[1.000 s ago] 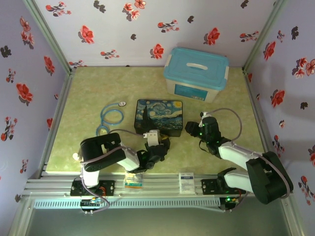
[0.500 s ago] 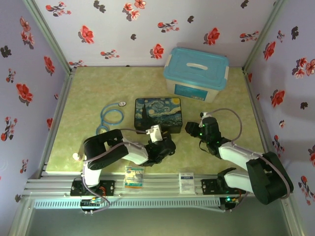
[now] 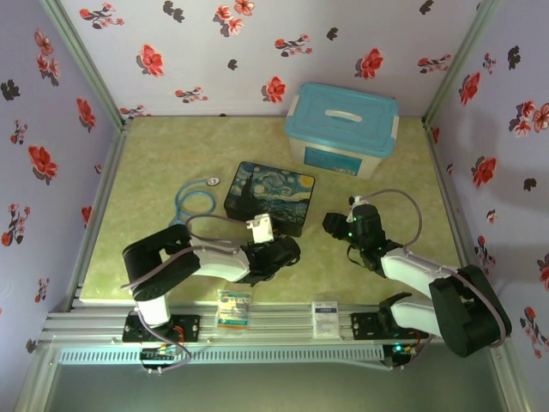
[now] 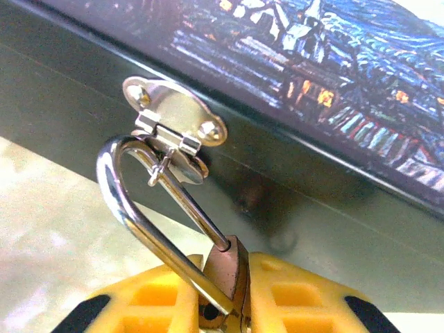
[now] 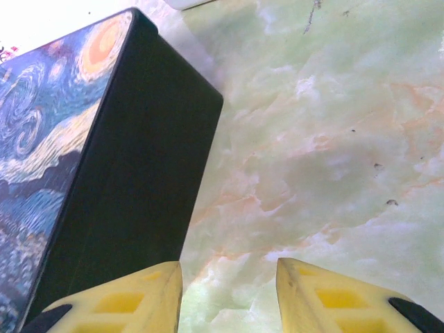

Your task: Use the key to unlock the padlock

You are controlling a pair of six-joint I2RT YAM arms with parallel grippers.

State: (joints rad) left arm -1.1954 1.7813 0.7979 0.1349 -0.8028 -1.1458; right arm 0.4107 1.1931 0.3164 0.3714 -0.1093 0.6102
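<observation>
My left gripper [image 4: 225, 305] is shut on the small brass padlock [image 4: 232, 267], its yellow fingers [image 4: 146, 305] pressed against both sides of the body. The silver shackle [image 4: 114, 187] loops up through the metal hasp [image 4: 173, 118] on the front wall of the starry-night box [image 4: 333, 62]. One shackle leg sits in the body; the nearer leg crosses beside a dark hole. In the top view my left gripper [image 3: 287, 251] sits at the box's [image 3: 270, 193] near edge. My right gripper [image 5: 229, 291] is open over bare table beside the box's corner [image 5: 139, 208]. The key is hidden.
A blue-lidded plastic bin [image 3: 343, 129] stands at the back right. A blue-tubed stethoscope [image 3: 196, 202] lies left of the box. Two small packets [image 3: 232, 309] rest on the front rail. The green marbled table [image 3: 403, 197] lies open to the right of my right gripper [image 3: 331, 223].
My left arm has swung its elbow outward to the left while holding the padlock. The box has turned and shifted slightly left. The right arm has stayed still.
</observation>
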